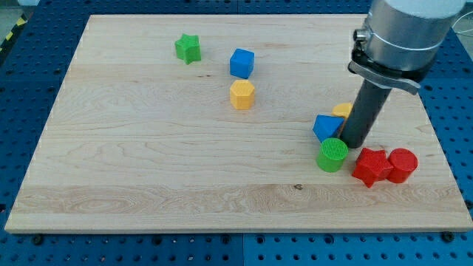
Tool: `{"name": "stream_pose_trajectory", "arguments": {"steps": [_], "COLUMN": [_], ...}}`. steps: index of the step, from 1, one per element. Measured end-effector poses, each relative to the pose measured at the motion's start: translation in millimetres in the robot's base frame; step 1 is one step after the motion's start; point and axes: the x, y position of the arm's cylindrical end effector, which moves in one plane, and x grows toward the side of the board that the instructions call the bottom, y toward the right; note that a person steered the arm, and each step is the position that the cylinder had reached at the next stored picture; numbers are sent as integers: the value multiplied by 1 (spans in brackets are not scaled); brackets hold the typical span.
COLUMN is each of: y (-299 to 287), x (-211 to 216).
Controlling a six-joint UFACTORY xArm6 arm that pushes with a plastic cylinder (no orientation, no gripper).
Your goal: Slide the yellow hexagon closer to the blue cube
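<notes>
Tip: my tip [353, 145] is standing at the view's right, just beside the blue block [326, 127] and green cylinder [332, 155] — a bare rod, no hand to part or close.
Yellow hexagon: the yellow hexagon [242, 94] is sitting just below the blue cube [242, 63], well apart from my tip.
Worktop: the worktop [148, 162] is also carrying a green star [188, 49], two red blocks [384, 165] and a half-hidden yellow block [341, 111].

- yellow hexagon [242, 94], blue cube [242, 63], green star [188, 49]
- green cylinder [332, 155], red star [371, 166], red cylinder [402, 165]
- tabletop [148, 148]: pale wood grain
</notes>
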Motion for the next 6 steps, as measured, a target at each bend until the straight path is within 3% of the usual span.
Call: {"name": "stream_pose_trajectory", "arguments": {"steps": [4, 6], "y": [65, 114], "x": [-24, -72]}}
